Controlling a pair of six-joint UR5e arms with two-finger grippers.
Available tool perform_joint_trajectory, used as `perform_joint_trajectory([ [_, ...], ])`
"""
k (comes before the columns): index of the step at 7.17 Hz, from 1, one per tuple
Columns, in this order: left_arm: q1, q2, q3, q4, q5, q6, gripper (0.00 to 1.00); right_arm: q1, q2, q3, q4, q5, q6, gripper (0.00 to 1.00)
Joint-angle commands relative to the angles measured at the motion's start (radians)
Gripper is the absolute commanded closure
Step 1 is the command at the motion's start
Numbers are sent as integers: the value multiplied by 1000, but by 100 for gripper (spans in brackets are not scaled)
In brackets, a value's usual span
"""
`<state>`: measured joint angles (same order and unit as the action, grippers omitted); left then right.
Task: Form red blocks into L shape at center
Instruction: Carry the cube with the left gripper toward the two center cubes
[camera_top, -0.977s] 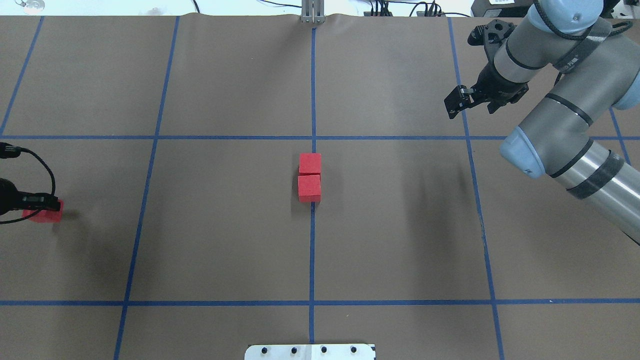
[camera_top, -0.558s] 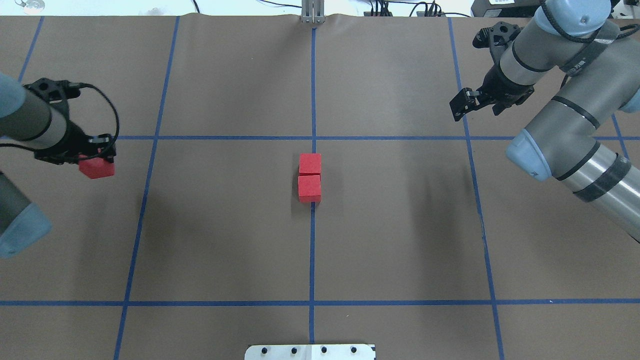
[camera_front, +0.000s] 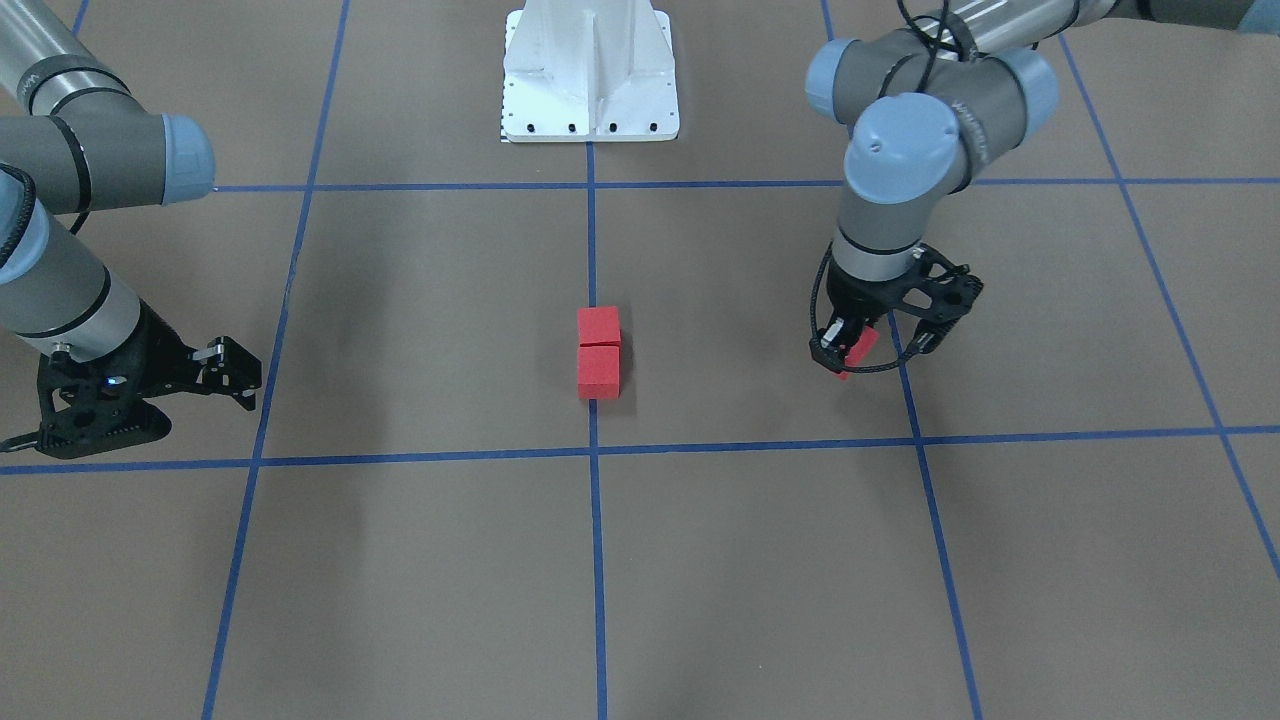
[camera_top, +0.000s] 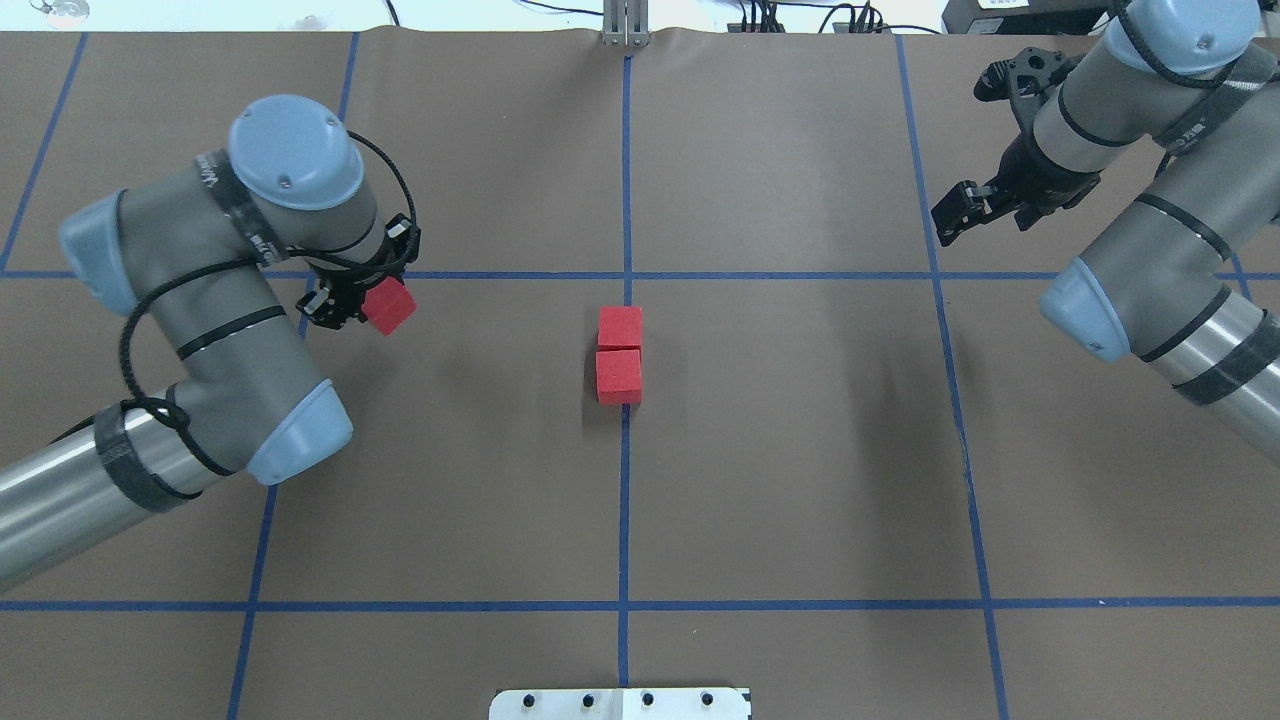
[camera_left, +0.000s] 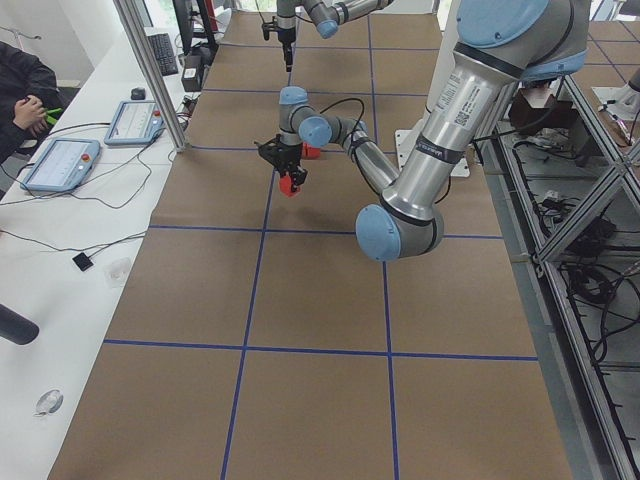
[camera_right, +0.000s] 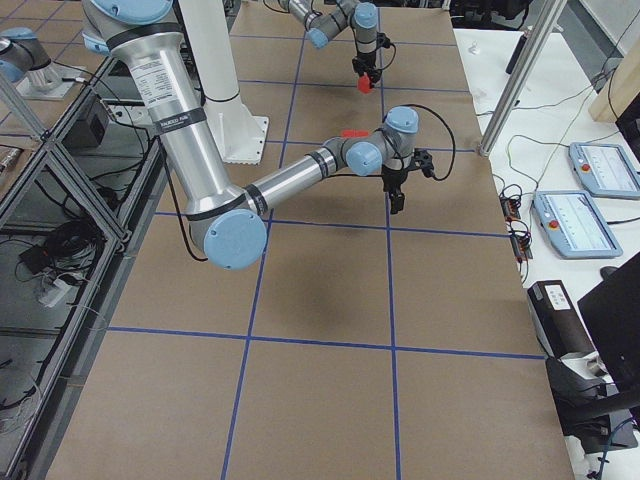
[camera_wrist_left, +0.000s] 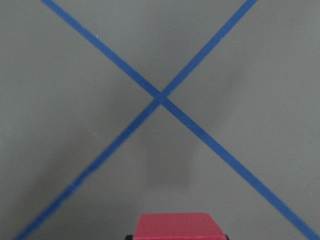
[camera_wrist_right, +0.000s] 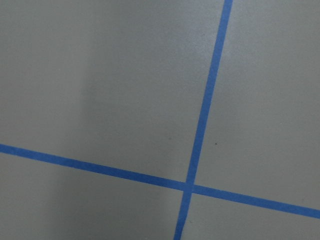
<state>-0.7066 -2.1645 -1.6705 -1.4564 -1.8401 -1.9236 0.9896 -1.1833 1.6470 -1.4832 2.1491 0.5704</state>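
Left pincer (camera_top: 347, 301) is clamped tight on a small matte red cube (camera_top: 389, 305), fingers closed down to the cube's width, and it is on the move! A second ago that cube sat on the brown matte counter (camera_top: 800, 470) out at the far left edge with the pincer just gripping it. A moment later it was up in the air, and now the arm has swung it well inward, over the crossing of blue tape lines (camera_wrist_left: 160, 97) to the left of the middle square. From the left side camera the cube hangs clear of the counter, and the overhead shows it turned at an angle to the grid.

Over at the centre, nothing has budged: the pair of matching red cubes (camera_top: 619, 356) sits touching, one behind the other, right on the middle blue tape line (camera_top: 623, 500). That's the long leg of the L in place, as I read it, and the carried cube is the foot. It needs squaring up and setting flush beside one end of the pair, and it is well apart from them yet.

Right pincer (camera_top: 948, 217) has eased off a little toward its own side, hovering over bare counter far from the action. It carries nothing, and how wide it stands I cannot tell.
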Motion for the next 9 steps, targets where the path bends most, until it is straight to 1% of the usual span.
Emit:
perform_joint_trajectory([
  [1,18,-153,160,-1,28,-287,100,0,-44,-1,77,-1,-4,1],
  [2,27,-232,280,-2,27,-384,100,0,-61,-3,119,2,-3,1],
  [3,33,-298,375,-2,22,-423,100,0,-59,-3,121,2,-3,1],
  [4,36,-302,377,-4,21,-454,100,0,-58,0,121,2,-1,1],
  [5,47,-304,379,2,-8,-456,100,-2,-56,1,121,0,2,1],
  [8,52,-305,377,-2,-164,-492,100,-2,-53,8,121,0,3,1],
  [9,52,-316,377,-2,-186,-502,100,-2,-53,8,123,0,3,1],
])
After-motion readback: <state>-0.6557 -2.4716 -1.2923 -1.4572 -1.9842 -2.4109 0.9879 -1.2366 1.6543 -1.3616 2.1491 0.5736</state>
